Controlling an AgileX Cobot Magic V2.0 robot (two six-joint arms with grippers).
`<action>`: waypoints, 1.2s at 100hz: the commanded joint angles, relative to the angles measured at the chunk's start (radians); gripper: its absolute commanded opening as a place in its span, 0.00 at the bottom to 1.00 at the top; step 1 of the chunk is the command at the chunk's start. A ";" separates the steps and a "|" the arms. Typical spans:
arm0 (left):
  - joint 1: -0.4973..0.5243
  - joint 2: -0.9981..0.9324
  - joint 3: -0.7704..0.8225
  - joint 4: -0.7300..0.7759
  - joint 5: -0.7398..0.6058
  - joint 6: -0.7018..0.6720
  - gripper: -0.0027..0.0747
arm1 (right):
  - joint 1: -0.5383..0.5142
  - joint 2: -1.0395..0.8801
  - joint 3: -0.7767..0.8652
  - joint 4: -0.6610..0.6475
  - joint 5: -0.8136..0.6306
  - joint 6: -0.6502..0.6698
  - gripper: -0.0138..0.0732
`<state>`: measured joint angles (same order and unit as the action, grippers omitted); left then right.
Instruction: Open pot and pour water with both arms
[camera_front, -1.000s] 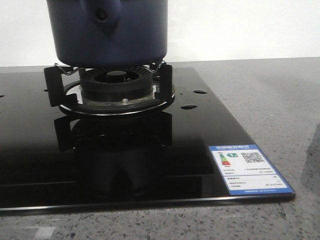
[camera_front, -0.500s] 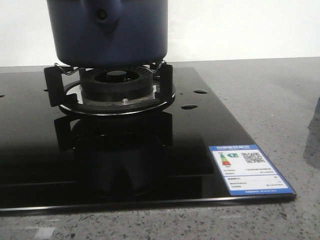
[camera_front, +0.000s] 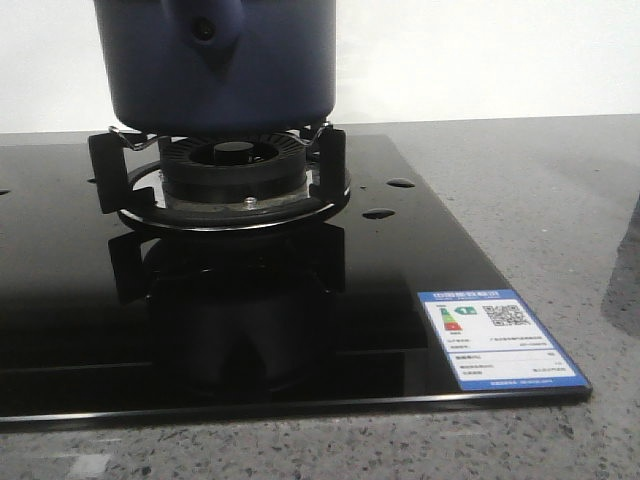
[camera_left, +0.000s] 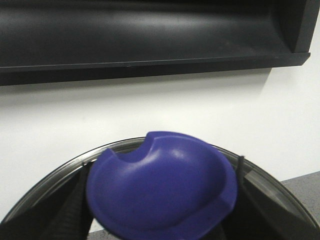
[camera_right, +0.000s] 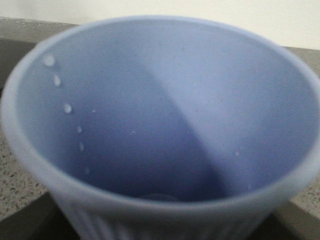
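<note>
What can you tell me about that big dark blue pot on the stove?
The pot is round, dark navy, with matte sides and a rounded bottom edge. A blue handle lug with a dark hole faces the camera. It stands upright on the black prongs of the burner stand, over the burner on the glossy black stove top. Its top is cut off by the picture, so rim and contents can't be seen.

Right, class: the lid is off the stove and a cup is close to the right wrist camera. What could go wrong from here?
1. The glass lid seems held only by its blue knob; it might slip or swing.
2. The cup has droplets inside; a misaimed pour could wet the glossy hob.
3. The pot sits on narrow burner supports; a knock could shift it.
</note>
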<state>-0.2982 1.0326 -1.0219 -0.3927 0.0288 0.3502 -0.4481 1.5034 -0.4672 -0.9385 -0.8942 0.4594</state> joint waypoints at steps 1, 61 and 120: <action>0.003 -0.018 -0.035 0.000 -0.114 0.000 0.53 | -0.004 -0.021 -0.019 -0.005 -0.048 -0.014 0.48; 0.003 -0.018 -0.035 0.000 -0.112 0.000 0.53 | -0.004 -0.063 -0.019 0.016 -0.028 -0.002 0.86; -0.007 -0.018 -0.035 -0.010 -0.114 0.000 0.53 | -0.004 -0.423 0.130 -0.075 0.238 0.223 0.86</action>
<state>-0.2982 1.0326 -1.0219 -0.3927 0.0288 0.3502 -0.4481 1.1525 -0.3469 -1.0292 -0.6217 0.6426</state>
